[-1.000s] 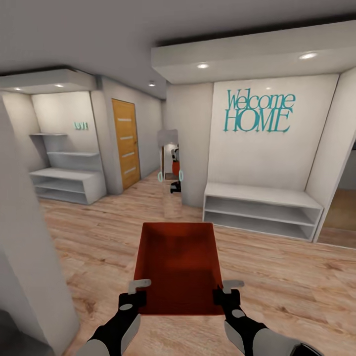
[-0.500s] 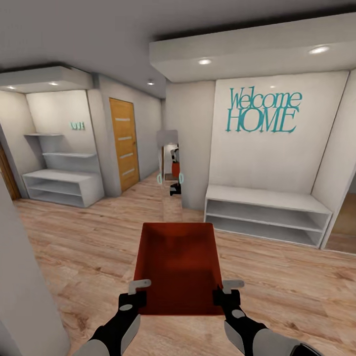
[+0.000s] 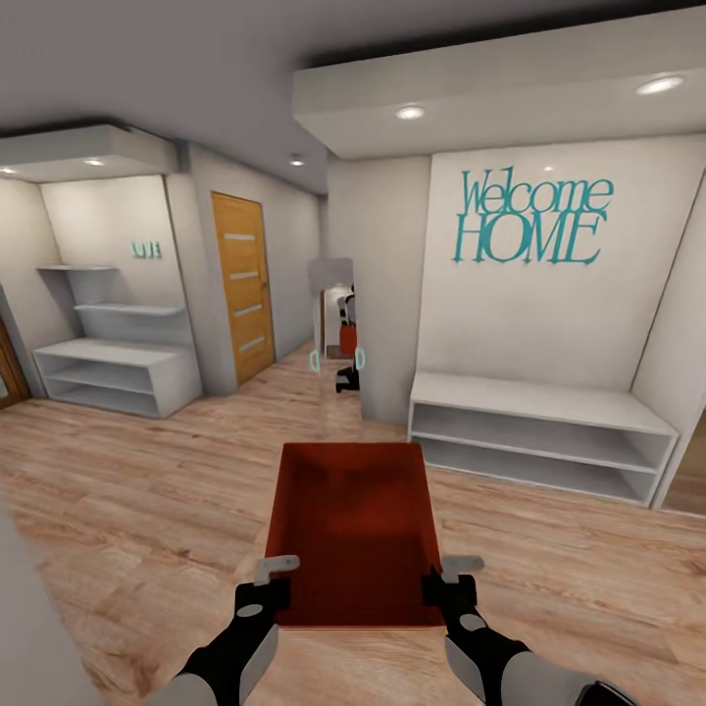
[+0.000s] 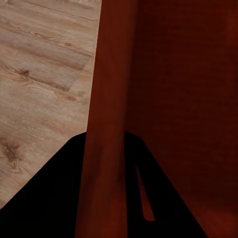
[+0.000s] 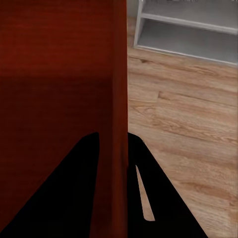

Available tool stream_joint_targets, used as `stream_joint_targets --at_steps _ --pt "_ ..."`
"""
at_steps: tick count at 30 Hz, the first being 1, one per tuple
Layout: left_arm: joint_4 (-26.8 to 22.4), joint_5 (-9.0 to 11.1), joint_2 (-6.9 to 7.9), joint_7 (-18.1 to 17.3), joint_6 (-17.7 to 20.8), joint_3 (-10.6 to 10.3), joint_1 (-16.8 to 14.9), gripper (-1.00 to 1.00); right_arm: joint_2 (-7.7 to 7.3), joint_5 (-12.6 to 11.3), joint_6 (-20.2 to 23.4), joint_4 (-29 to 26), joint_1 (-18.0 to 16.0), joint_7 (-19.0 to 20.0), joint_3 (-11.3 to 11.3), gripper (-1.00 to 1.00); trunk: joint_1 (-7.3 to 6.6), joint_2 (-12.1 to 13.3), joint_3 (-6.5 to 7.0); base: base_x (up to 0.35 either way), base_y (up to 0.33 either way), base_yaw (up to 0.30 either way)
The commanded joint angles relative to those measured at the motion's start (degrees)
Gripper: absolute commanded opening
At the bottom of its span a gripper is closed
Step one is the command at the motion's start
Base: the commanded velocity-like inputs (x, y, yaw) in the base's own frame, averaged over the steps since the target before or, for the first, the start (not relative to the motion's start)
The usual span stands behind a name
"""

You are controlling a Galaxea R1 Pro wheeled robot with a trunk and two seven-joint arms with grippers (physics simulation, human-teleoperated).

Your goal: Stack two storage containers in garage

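The container point(image 3: 353, 529) was carried level ahead of the trunk, above the wood floor point(image 3: 147, 510), left gripper point(image 3: 263, 586) and right gripper point(image 3: 449, 583) each clamped astride a near-end side wall, presumably to prevent tipping in transit.

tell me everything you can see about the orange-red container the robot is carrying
The storage container is an orange-red rectangular box, lidless and empty, with thin straight walls and a darker shaded bottom. It looks like matte plastic. It is held level, open side up, above the light wood-plank floor, with its long axis pointing away from the robot. The left gripper clamps the left wall near the close corner and the right gripper clamps the right wall; each wrist view shows a wall running between the fingers.
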Motion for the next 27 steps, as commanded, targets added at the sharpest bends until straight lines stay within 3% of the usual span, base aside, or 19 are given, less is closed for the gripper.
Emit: stream_joint_targets --at_steps 1,21,27 --pt "0.16 1.45 1.64 0.47 0.03 -0.68 0.00 -1.00 -0.18 0.23 -1.45 -0.13 -0.09 0.07 -2.81 -1.00 0.05 -0.09 -0.10 0.321 0.000 0.000" --pt "0.16 1.46 1.75 0.55 0.03 -0.68 0.00 -1.00 -0.14 0.17 -1.45 -0.13 -0.09 0.07 -2.82 -1.00 0.05 -0.09 -0.10 0.321 0.000 0.000" --pt "0.16 1.62 2.07 0.55 0.03 -0.68 0.00 -1.00 -0.13 0.23 -1.45 -0.13 -0.09 0.07 -2.80 -1.00 0.05 -0.09 -0.10 0.321 0.000 0.153"
